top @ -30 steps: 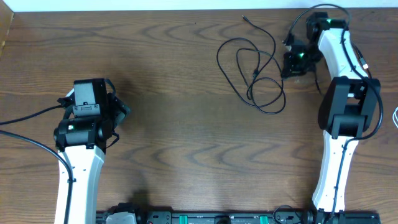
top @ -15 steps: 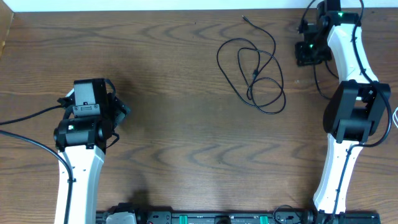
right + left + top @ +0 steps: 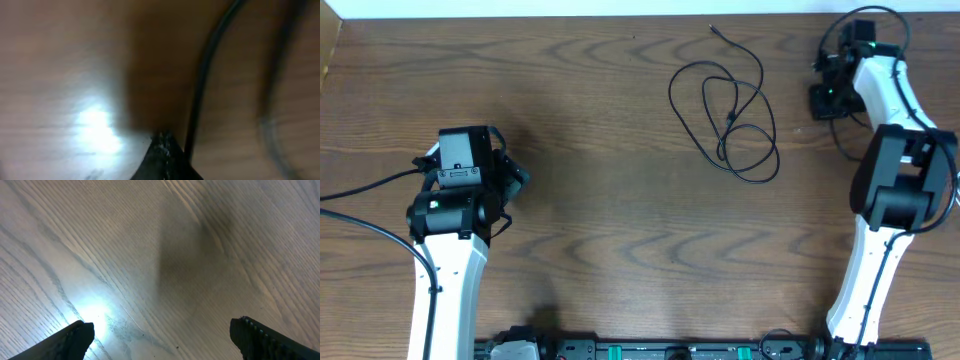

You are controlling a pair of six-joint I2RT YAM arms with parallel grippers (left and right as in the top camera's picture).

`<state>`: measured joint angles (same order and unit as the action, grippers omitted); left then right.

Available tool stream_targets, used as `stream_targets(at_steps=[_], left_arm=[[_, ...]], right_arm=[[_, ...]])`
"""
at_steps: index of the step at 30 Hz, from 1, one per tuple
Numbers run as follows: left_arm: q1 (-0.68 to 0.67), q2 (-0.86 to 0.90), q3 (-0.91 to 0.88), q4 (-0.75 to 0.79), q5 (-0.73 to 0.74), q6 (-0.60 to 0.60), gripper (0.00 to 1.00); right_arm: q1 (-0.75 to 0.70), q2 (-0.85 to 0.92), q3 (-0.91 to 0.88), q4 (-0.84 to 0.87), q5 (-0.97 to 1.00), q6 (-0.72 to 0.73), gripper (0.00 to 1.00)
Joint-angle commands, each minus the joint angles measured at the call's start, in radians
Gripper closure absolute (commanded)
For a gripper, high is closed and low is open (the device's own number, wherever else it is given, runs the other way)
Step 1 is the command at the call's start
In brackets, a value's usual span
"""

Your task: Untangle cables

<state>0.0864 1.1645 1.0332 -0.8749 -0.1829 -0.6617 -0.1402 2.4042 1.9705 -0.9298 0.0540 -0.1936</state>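
Note:
A thin black cable (image 3: pixel 732 112) lies in loose overlapping loops on the wooden table at the back right, one small plug end (image 3: pixel 715 30) pointing toward the far edge. My right gripper (image 3: pixel 825 98) is to the right of the loops, apart from them. In the right wrist view its fingers (image 3: pixel 165 146) are pressed together into one point just above the wood, and a blurred black cord (image 3: pixel 200 95) runs beside them, not between them. My left gripper (image 3: pixel 516 180) is far off at the left. Its jaws (image 3: pixel 160 340) are wide open over bare wood.
A thicker black wire fixed to the right arm (image 3: pixel 840 135) curves over the table beside that arm. A bit of a white cord (image 3: pixel 956 185) shows at the right edge. The left arm's own black wire (image 3: pixel 365 190) trails to the left edge.
My right gripper has moved right, away from the black cable loops, first toward the far edge and then slightly back. The loops and the left arm have not moved.

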Motion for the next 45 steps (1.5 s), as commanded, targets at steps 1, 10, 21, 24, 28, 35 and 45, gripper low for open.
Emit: stream_targets(at_steps=[1, 10, 21, 24, 28, 35, 45], left_arm=[[0.005, 0.005, 0.016, -0.003, -0.013, -0.01, 0.06], [0.005, 0.005, 0.016, -0.003, -0.013, -0.01, 0.06], [0.005, 0.005, 0.016, -0.003, -0.013, -0.01, 0.06], [0.005, 0.005, 0.016, -0.003, -0.013, -0.01, 0.06], [0.005, 0.005, 0.016, -0.003, -0.013, -0.01, 0.06], [0.005, 0.005, 0.016, -0.003, -0.013, -0.01, 0.06], [0.005, 0.005, 0.016, -0.003, -0.013, -0.01, 0.06]], right_arm=[[-0.052, 0.005, -0.083, 0.092, 0.079, -0.068, 0.99], [-0.172, 0.005, -0.203, 0.444, 0.079, -0.292, 0.99], [-0.23, -0.06, -0.201, 0.502, 0.074, -0.309, 0.99], [-0.202, -0.157, -0.201, 0.491, 0.061, -0.309, 0.99], [-0.165, -0.277, -0.201, 0.479, 0.011, -0.269, 0.99], [-0.102, -0.472, -0.201, 0.236, -0.094, -0.039, 0.99], [0.018, -0.496, -0.201, -0.003, -0.525, 0.066, 0.99]])
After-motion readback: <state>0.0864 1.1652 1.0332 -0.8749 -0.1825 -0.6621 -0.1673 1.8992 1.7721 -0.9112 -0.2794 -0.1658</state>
